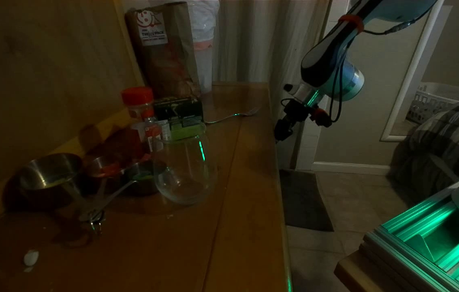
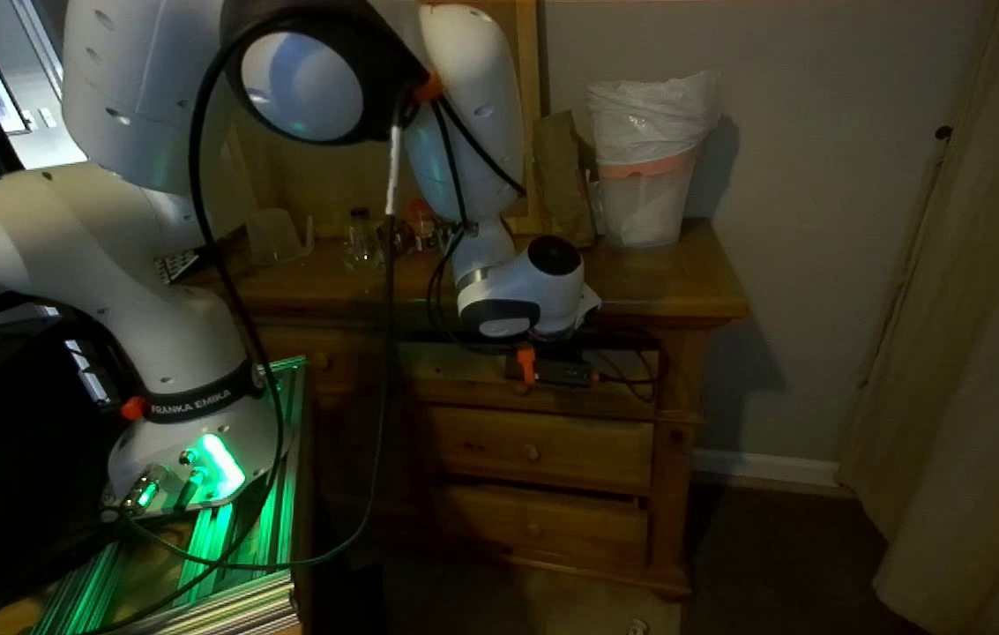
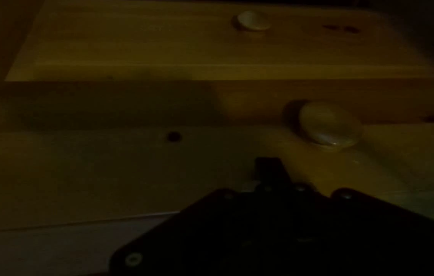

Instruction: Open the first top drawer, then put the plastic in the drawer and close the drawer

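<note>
The top drawer [image 2: 455, 363] is a wooden front under the dresser's top in an exterior view. It also shows in the wrist view [image 3: 105, 168], with a round knob [image 3: 330, 124]. It stands nearly shut. My gripper [image 3: 272, 168] is shut in the wrist view, its fingertips together as one dark block. They sit beside the knob, apart from it, in front of the drawer face. In an exterior view the gripper [image 1: 282, 133] points down just off the dresser's front edge. Which thing is the plastic cannot be told.
On the dresser top [image 1: 249, 202] stand a clear glass [image 1: 184, 174], metal measuring cups [image 1: 51, 170], a red-capped jar [image 1: 137, 97], a dark green box [image 1: 178, 111], a fork [image 1: 233, 115], a paper bag [image 1: 164, 52] and a lined bin [image 2: 649, 168]. A middle drawer [image 2: 481, 441] lies below.
</note>
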Robot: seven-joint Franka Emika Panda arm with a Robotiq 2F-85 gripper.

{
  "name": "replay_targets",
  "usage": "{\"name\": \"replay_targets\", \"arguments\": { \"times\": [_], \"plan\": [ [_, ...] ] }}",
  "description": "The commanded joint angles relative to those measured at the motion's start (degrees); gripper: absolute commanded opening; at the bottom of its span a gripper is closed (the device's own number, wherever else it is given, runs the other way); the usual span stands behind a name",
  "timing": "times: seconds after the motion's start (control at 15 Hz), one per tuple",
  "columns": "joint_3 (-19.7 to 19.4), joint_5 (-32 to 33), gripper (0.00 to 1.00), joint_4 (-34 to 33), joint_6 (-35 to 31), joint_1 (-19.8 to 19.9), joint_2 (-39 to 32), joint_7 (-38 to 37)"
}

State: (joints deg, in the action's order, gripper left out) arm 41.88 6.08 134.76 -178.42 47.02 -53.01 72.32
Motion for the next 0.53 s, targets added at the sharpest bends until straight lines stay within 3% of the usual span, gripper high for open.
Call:
{"name": "replay_targets", "arguments": {
  "times": [0.0, 0.13, 0.2, 0.27, 0.47],
  "plan": [
    [2.56, 2.93, 0.00, -1.51, -0.99, 2.17, -4.11, -1.96],
    [2.17, 3.61, 0.00, -1.36, -1.17, 2.14, -3.34, -2.28],
    [2.07, 3.88, 0.26, -1.05, -0.70, 2.19, -2.38, -2.53],
    [1.79, 4.05, 0.28, -0.25, -0.96, 2.18, -0.77, -3.02],
    [2.25, 4.48, 0.47, 3.62, -2.94, 3.69, 5.61, -5.21]
  ]
}}
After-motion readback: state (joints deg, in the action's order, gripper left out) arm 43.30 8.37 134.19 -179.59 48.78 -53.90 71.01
